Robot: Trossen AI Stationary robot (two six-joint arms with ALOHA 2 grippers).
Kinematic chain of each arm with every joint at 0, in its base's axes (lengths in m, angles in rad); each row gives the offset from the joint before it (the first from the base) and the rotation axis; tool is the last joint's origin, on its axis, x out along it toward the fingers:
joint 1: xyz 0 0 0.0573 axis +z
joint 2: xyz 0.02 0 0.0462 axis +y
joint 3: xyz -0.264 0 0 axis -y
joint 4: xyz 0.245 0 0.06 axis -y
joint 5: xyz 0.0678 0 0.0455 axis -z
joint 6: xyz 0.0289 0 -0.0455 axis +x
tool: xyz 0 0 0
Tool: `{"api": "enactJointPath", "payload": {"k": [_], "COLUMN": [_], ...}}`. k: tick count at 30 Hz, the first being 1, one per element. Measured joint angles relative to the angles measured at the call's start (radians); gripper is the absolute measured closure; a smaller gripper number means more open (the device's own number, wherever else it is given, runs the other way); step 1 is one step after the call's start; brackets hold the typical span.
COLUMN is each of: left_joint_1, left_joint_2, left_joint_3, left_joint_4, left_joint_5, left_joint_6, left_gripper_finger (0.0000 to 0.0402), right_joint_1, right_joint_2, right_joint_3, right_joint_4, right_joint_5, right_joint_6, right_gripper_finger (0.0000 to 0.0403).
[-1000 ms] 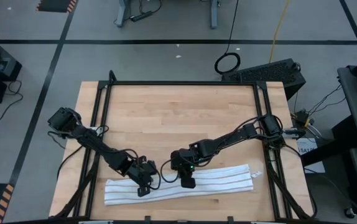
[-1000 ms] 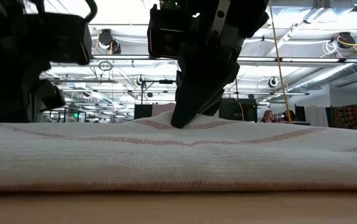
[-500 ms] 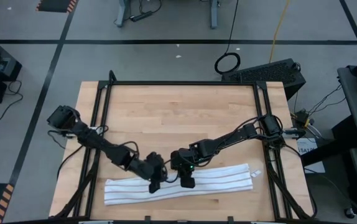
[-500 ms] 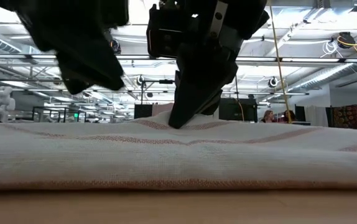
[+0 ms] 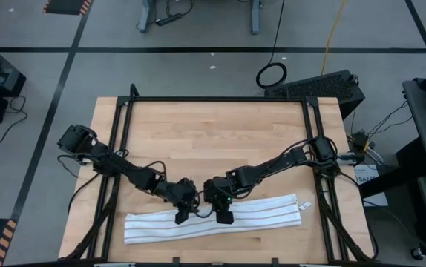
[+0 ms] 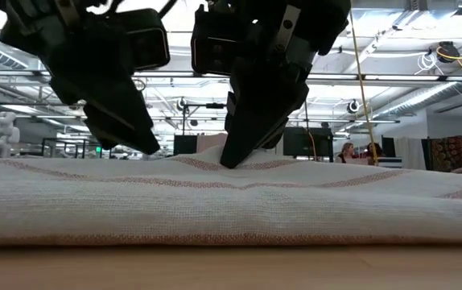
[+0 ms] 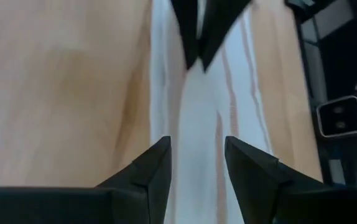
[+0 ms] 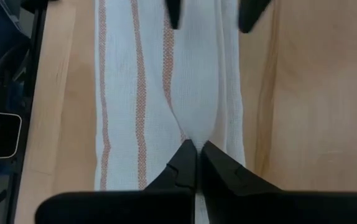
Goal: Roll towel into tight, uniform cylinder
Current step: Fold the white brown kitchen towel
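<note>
We see the wooden bench (image 5: 213, 133) filling the middle of the high view, framed by dark rails. Along its near edge lies the towel (image 5: 265, 216), folded into a long narrow strip that runs roughly parallel to that edge, from near the left corner to near the right corner. It is white with thin reddish-brown stripes running lengthwise, and it lies flat, not rolled. In the low view its folded layers make a thick band across the whole width of the bench.

The left arm reaches in from the left edge of the bench, the right arm from the right edge, and they meet over the middle of the strip.

The right end effector (image 8: 196, 149) is pressed down on the towel near its middle, its two fingers drawn together into a narrow point that pinches a small ridge of cloth; creases in the weave run toward that spot. In the low view we see its tip (image 6: 235, 157) sunk into a slight rise of the fabric.

The left end effector (image 7: 197, 152) sits just beside it, toward the left end of the strip, fingers parted to a moderate gap with bare towel showing between them and nothing gripped. In the low view its tip (image 6: 138, 145) is at the cloth's surface; we cannot tell whether it touches.
</note>
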Motion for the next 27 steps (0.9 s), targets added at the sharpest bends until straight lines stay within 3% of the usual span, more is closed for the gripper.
{"api": "enactJointPath", "payload": {"k": [9, 17, 20, 27], "left_joint_1": [-0.004, -0.005, -0.005, -0.005], "left_joint_2": [0.058, 0.113, 0.114, 0.109], "left_joint_3": [-0.003, -0.002, -0.002, -0.002], "left_joint_4": [0.022, 0.078, 0.039, -0.057], "left_joint_5": [0.006, 0.091, 0.097, 0.232], "left_joint_6": [0.051, 0.054, 0.049, 0.021], "left_gripper_finger": [0.0246, 0.0252, 0.0271, 0.0344], "right_joint_1": [-0.003, -0.003, -0.003, -0.003], "right_joint_2": [0.0, 0.0, 0.0, 0.0], "right_joint_3": [0.0, 0.0, 0.0, 0.0], "right_joint_4": [0.01, 0.01, 0.008, 0.0], "right_joint_5": [0.002, 0.003, 0.004, 0.004], "right_joint_6": [-0.023, -0.023, -0.024, -0.027], "right_gripper_finger": [0.0402, 0.0402, 0.0402, 0.0403]}}
